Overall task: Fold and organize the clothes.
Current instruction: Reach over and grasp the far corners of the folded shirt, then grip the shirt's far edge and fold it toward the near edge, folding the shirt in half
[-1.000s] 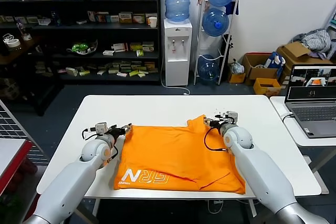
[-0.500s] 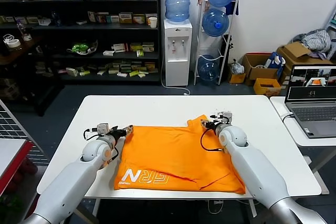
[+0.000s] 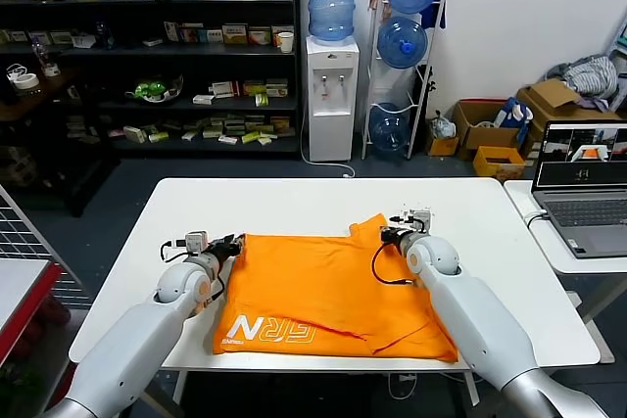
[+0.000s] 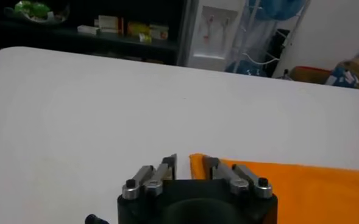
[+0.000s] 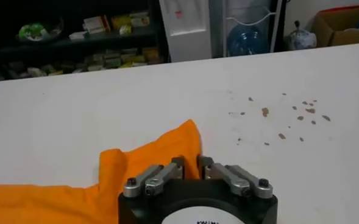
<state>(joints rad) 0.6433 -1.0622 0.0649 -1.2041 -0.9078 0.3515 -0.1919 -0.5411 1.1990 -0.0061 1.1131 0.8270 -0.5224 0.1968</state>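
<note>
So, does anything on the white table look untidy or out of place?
Yes. The orange T-shirt is not flat: its far corner near the right pincer is bunched up. Small brown specks are scattered on the table there.

The left gripper [image 4: 189, 164] sits low over the white worktop [image 4: 106, 103], its two fingers [image 4: 167, 165] parted with a narrow gap between them. The corner of the orange shirt [image 4: 277, 185] lies right at that gap, its tip reaching between the fingertips; whether the pads touch the cloth cannot be told. From there the shirt spreads away to one side of the gripper, flat on the worktop. Ahead of the gripper the worktop runs bare to its far edge. Beyond that edge stand dark shelves [image 4: 75, 27] with small boxes, a white water dispenser [image 4: 219, 33] and a rack holding blue water bottles [image 4: 270, 24].
</note>
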